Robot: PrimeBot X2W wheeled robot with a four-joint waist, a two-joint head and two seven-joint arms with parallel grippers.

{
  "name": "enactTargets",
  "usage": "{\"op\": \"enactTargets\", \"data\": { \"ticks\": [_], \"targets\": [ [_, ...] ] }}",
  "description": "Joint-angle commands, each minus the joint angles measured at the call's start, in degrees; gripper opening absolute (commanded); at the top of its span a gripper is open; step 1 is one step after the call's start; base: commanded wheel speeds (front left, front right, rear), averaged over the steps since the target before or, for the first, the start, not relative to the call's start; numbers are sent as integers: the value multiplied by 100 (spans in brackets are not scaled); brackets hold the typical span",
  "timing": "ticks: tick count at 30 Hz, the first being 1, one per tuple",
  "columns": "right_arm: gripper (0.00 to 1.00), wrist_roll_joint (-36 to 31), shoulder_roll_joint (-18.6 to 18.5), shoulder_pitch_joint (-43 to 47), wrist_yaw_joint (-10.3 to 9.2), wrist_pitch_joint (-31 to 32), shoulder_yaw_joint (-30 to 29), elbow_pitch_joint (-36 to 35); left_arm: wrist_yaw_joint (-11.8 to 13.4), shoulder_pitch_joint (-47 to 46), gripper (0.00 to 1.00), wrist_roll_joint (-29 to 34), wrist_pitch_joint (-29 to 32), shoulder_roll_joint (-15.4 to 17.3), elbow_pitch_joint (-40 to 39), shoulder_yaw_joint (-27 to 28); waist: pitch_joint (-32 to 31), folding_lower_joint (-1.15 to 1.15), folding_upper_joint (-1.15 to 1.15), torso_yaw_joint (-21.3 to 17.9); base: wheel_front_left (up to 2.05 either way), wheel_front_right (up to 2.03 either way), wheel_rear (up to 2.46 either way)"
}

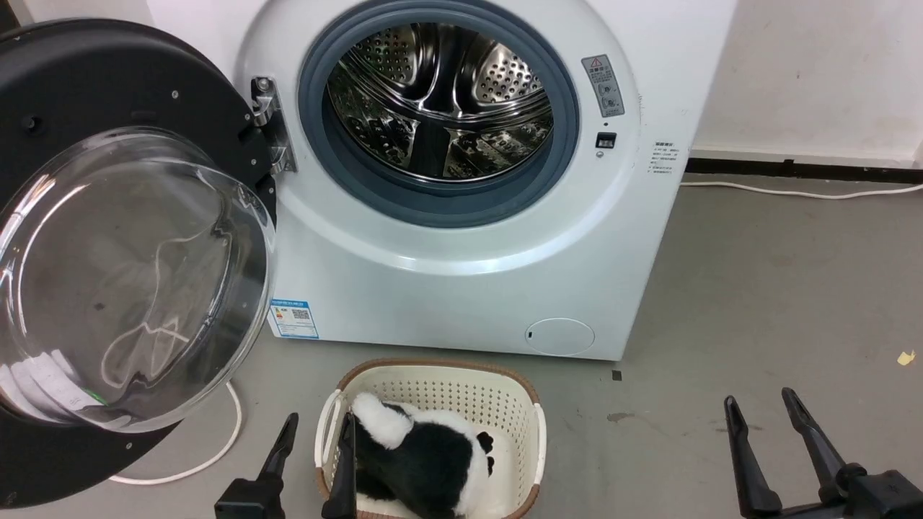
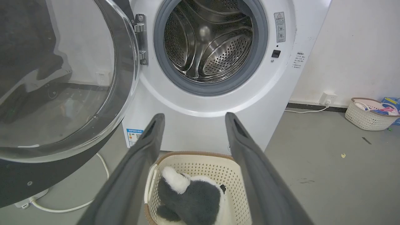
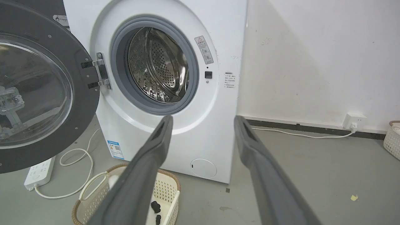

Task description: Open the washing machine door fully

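Observation:
The washing machine door point(image 1: 86, 94), glossy black with a bulging clear glass bowl point(image 1: 130, 281), stands swung out wide to the left on its metal hinge point(image 1: 268, 122). The door point(image 2: 62, 78) fills the left of the left wrist view, and the door point(image 3: 40, 93) also hangs at the left of the right wrist view. The steel drum mouth point(image 1: 440, 101) lies exposed. My left gripper point(image 1: 317, 425) is open, low, over the basket, apart from the door. My right gripper point(image 1: 764, 404) is open at the lower right over bare floor.
A cream basket point(image 1: 447, 382) holding a black-and-white plush toy point(image 1: 425, 454) sits on the floor before the machine. A white cable point(image 1: 216, 447) and power strip point(image 3: 39, 170) lie under the door. Another basket point(image 2: 368, 114) stands by the right wall. Grey floor is free at right.

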Motion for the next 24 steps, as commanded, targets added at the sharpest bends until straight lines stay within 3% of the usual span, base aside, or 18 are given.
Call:
{"op": "enactTargets", "data": {
  "ticks": [1, 6, 7, 24],
  "targets": [
    [100, 9, 16, 24, 5, -25, 7, 9, 28, 9, 100, 14, -30, 5, -14, -15, 4, 0, 0, 5, 0, 0, 0],
    [100, 23, 16, 30, 5, -25, 10, 26, -11, -23, 100, 29, -30, 4, -23, -37, 21, 0, 0, 24, 0, 0, 0],
    [0, 7, -1, 0, 0, 3, 12, 15, -8, -4, 0, 2, 4, 0, -6, -20, 20, 0, 0, 24, 0, 0, 0],
    [0, -46, 1, -94, 1, 177, 58, 22, -14, -60, 0, 101, 178, 0, -90, 68, 53, 0, 0, -16, 0, 0, 0]
  ]
}}
